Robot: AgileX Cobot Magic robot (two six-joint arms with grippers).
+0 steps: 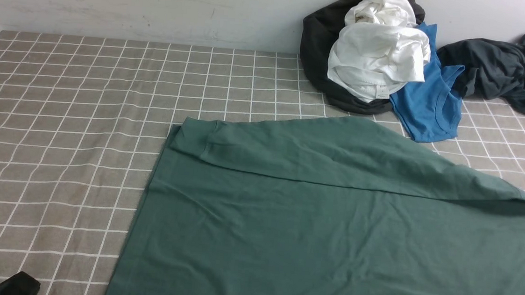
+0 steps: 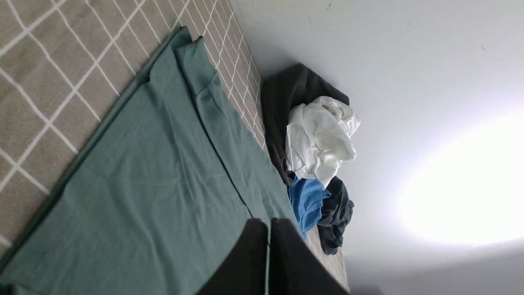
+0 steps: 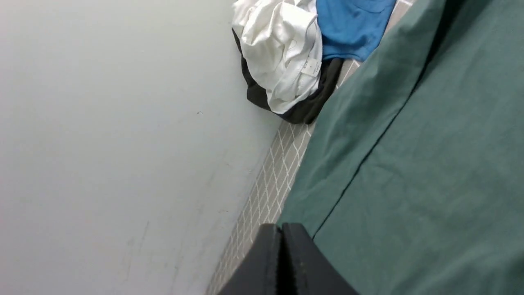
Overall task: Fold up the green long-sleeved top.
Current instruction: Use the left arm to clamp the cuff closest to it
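Note:
The green long-sleeved top lies spread flat on the checked tablecloth, filling the near right part. One sleeve is folded across its far edge, with the cuff at the left. The top also shows in the left wrist view and the right wrist view. My left gripper is shut and empty, above the top's near left side; only its black tip shows in the front view. My right gripper is shut and empty, above the top; it is out of the front view.
A pile of clothes lies at the back right against the wall: a black garment, a white one, a bright blue top and a dark charcoal-grey garment. The blue top's hem nearly touches the green sleeve.

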